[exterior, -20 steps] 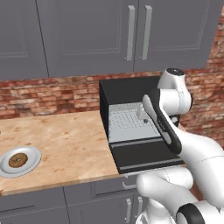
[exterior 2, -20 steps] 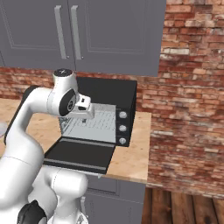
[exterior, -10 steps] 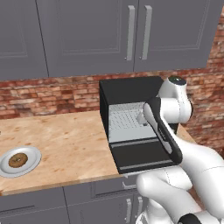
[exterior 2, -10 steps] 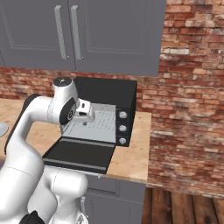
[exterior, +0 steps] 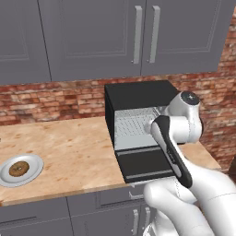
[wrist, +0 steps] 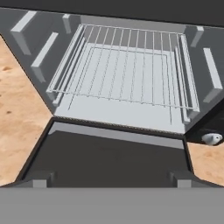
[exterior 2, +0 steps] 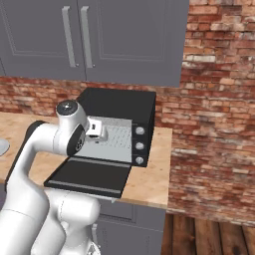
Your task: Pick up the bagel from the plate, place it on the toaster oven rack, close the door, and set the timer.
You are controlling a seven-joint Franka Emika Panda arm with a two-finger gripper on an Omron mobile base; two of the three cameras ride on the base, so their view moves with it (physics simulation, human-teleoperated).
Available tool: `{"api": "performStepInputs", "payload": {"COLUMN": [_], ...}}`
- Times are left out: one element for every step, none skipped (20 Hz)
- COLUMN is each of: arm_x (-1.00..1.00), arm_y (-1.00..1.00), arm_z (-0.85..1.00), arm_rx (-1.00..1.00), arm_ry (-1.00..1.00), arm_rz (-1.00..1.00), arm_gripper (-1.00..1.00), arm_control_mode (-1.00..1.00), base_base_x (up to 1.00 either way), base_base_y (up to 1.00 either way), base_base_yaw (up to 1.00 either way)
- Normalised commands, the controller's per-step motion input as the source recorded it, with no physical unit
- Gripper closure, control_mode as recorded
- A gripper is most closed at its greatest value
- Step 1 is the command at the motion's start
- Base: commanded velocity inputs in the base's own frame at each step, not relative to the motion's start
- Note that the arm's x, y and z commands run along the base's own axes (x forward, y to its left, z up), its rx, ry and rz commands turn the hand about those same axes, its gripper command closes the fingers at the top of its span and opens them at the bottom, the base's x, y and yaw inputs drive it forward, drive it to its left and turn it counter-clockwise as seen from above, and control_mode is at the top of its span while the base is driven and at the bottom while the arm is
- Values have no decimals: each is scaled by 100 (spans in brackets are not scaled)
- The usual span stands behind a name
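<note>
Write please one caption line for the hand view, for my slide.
Hand view into the open toaster oven: the door lies flat and the toaster oven rack carries nothing.

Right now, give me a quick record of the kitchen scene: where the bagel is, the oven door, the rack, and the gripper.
bagel: on the plate, far left of the counter
door: open, lying flat in front of the oven
rack: inside the oven cavity, bare
gripper: in front of the open oven, above the door; open or shut cannot be told
knobs: three, on the oven's right panel
</note>
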Motion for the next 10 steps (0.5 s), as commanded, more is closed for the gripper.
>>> {"api": "performStepInputs", "payload": {"arm_x": [20,21,25,25,23,20,15,11,6,1], "arm_y": [0,0,0,0,0,0,0,0,0,0], "arm_z": [-1,-1,-3,-3,-3,-1,0,0,0,-2], "arm_rx": [0,0,0,0,0,0,0,0,0,0], "arm_ry": [0,0,0,0,0,0,0,0,0,0], "arm_rz": [-1,-1,-2,-2,-2,-2,-2,-2,-3,-4], "arm_gripper": [-100,-100,-100,-100,-100,-100,-100,-100,-100,-100], "arm_control_mode": [-100,-100,-100,-100,-100,-100,-100,-100,-100,-100], "base_base_x": [0,0,0,0,0,0,0,0,0,0], "base_base_y": [0,0,0,0,0,0,0,0,0,0], "base_base_yaw": [0,0,0,0,0,0,0,0,0,0]}}
